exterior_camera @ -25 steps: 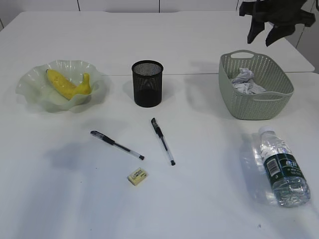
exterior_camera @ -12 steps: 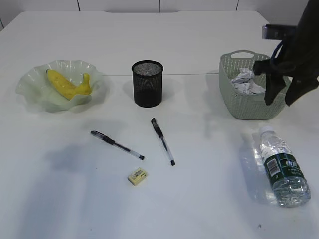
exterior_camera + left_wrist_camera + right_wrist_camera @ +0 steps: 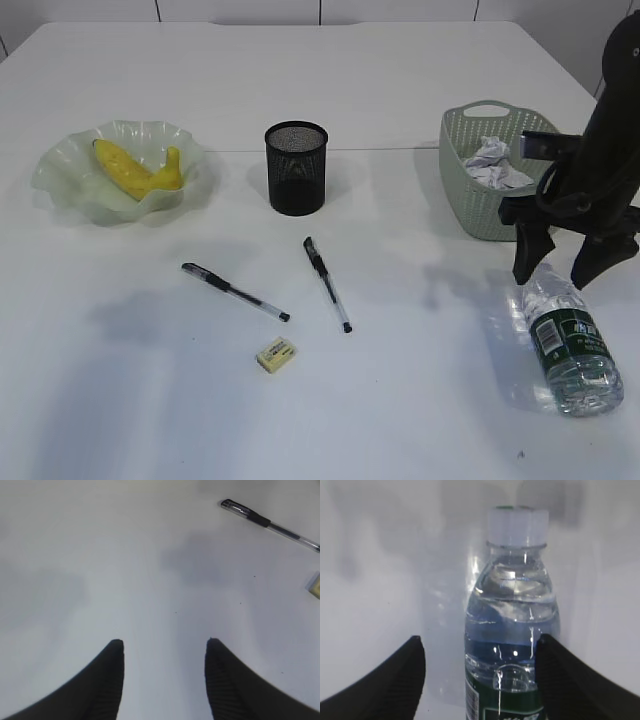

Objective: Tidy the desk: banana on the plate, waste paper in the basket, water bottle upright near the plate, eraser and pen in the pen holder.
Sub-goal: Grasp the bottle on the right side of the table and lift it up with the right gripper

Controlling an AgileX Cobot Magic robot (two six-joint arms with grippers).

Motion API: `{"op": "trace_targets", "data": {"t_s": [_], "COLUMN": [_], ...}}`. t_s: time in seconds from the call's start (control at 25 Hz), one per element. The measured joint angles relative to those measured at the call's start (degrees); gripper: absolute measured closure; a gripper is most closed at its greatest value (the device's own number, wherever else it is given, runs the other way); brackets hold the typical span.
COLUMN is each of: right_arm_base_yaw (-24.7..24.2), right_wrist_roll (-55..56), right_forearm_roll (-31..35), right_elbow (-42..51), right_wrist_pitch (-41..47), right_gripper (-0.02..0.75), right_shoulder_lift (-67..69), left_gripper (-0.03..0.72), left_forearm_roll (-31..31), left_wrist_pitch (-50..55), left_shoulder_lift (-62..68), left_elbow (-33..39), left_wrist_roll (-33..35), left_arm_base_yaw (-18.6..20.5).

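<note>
Nearest the camera, the water bottle (image 3: pixel 565 340) lies on its side at the right of the white surface (image 3: pixel 400 400), cap toward the basket. The right end effector (image 3: pixel 553 275) has dropped from high above the basket a second ago to just over the bottle's neck, and its fingers are now spread, straddling the bottle (image 3: pixel 512 625) in the right wrist view without gripping it. I judge that the paper step is finished and the bottle pickup is starting; standing it near the plate is not yet done.

The bottle's green label carries small white print, too small to read. The yellow eraser (image 3: pixel 275 354) shows a faint mark that is also illegible.

Just beyond the eraser lie 2 pens: the left pen (image 3: pixel 235 291) and the right pen (image 3: pixel 327 283), both outside the holder. The left end effector (image 3: pixel 164 680) hovers over bare surface with its fingers apart, holding nothing.

Farther back stand the black mesh pen holder (image 3: pixel 296 167), the basket (image 3: pixel 520 215) with the waste paper (image 3: pixel 492 160) inside, and at far left the plate (image 3: pixel 60 185) holding the banana (image 3: pixel 135 168).
</note>
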Motion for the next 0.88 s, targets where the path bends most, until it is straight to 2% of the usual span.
{"op": "trace_targets", "data": {"t_s": [0.32,0.56,0.88], "right_arm_base_yaw": [0.0,0.0,0.0], "right_wrist_roll": [0.7,0.74,0.97], "right_forearm_roll": [-3.68,-2.9,-2.77], "right_elbow": [0.0,0.0,0.0], "right_wrist_pitch": [-2.95,-4.1,-3.96], "right_gripper": [0.197,0.121,0.115], "right_shoulder_lift": [0.0,0.0,2.49], "left_gripper": [0.329,0.33,0.33], "left_forearm_roll": [-0.07,-0.36,-0.9], "left_wrist_pitch": [-0.89,-1.03,-2.12], "left_shoulder_lift": [0.0,0.0,0.0], "left_elbow": [0.0,0.0,0.0], "left_wrist_roll": [0.0,0.0,0.0], "left_arm_base_yaw": [0.0,0.0,0.0]}}
